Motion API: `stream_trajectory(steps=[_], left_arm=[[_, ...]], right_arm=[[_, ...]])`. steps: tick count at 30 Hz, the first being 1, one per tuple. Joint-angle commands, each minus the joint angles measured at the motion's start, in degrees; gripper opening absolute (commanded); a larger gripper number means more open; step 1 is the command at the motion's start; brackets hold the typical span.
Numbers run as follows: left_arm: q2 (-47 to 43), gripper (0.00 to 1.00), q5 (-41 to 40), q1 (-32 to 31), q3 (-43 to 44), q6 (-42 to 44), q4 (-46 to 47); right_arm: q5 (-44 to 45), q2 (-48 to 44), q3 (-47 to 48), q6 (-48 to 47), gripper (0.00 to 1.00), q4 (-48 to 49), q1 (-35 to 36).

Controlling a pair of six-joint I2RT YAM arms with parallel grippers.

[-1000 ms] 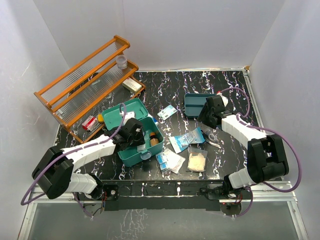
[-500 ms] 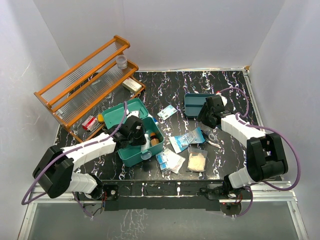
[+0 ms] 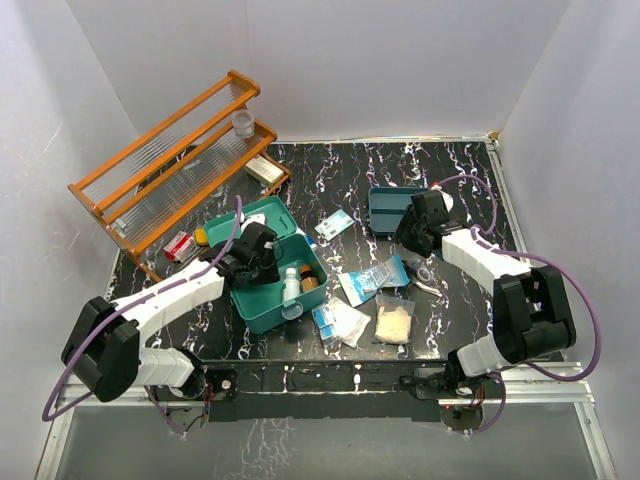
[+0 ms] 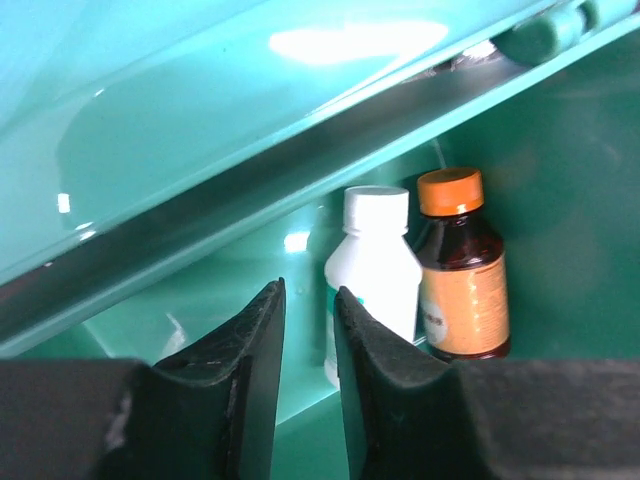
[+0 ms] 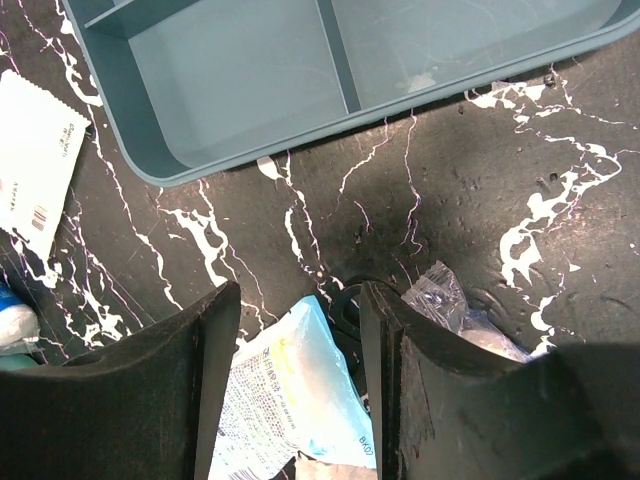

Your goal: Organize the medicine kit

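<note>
Hovering over the open medicine kit (image 3: 256,311), the left gripper (image 4: 307,296) held nothing, jaws narrowly parted; the right gripper (image 5: 300,302) gaped empty beside the compartment tray (image 5: 240,80)

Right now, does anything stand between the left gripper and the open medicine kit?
Nothing visible does. The left gripper, empty with its jaws a little apart, hangs at the rim of the medicine kit. A white bottle and a brown bottle stand inside, beyond its fingertips.

Tally here: green box (image 3: 265,312) one | bottles two, white bottle (image 4: 372,275) and brown bottle (image 4: 462,290) | wooden rack (image 3: 170,175) one | blue tray (image 3: 383,210) one | small cartons (image 3: 265,168) two | clear cup (image 3: 243,122) one | flat packets (image 3: 393,320) at least four
</note>
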Motion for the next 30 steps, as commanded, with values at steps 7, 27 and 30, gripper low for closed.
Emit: stream_trajectory(steps=[7,27,30], left_arm=[[2.76,0.19,0.47,-2.01,-1.46,8.91,-1.95],[6.31,0.32,3.72,-6.03,-1.96,14.13,4.16],[2.88,0.27,-1.45,-5.95,-2.64,14.00,1.46]], right_arm=[[-0.56,-0.09,3.76,-0.54,0.50,2.91,0.98],[0.87,1.27,6.22,-1.28,0.50,1.21,1.19],[0.73,1.28,6.10,-1.18,0.50,1.20,1.23]])
